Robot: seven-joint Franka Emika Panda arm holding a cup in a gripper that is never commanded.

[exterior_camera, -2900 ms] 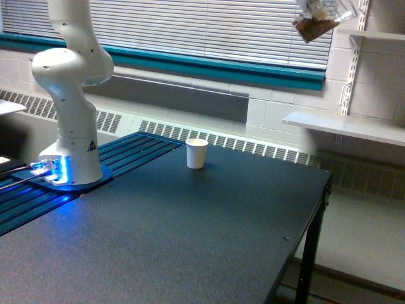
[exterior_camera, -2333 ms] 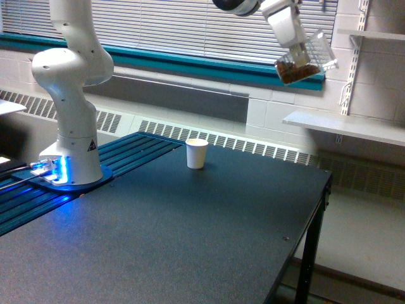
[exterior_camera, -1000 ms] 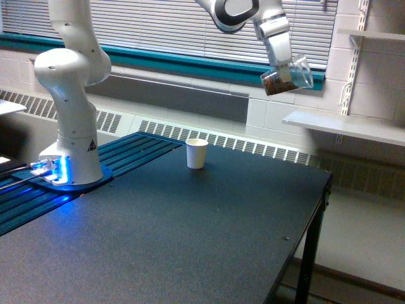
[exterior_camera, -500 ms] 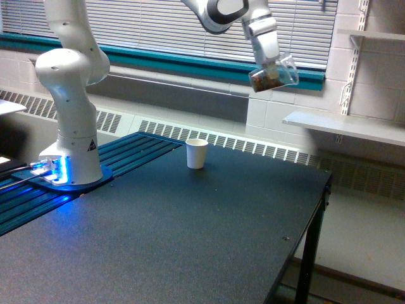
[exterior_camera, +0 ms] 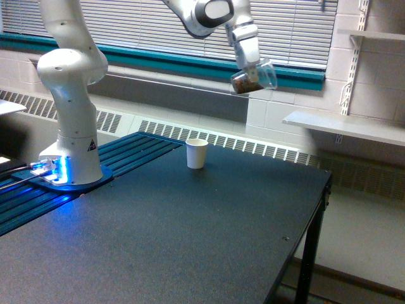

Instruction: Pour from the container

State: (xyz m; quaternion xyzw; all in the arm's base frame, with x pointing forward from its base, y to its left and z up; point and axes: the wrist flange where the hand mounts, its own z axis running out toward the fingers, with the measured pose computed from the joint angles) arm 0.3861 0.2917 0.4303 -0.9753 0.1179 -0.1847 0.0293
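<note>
The clear cup [exterior_camera: 254, 76] of dark brown granules is carried high in the air, clamped in the jaws of the gripper [exterior_camera: 251, 68] and tipped on its side with the mouth toward the exterior view's right. Since the earlier frames it has been brought down from the top corner and shifted steadily toward the exterior view's left, a bit lower each time. It is now up and to the right of the white paper cup [exterior_camera: 197, 153], which is standing upright on the dark tabletop [exterior_camera: 190, 234], well apart from it. No granules are seen falling and none are seen on the tabletop, so pouring is judged not yet begun; the transport phase is judged nearly done. More leftward and downward travel is probably needed before the mouth is above the paper cup. Because the cup is already tilted, early spillage is a risk.
</note>
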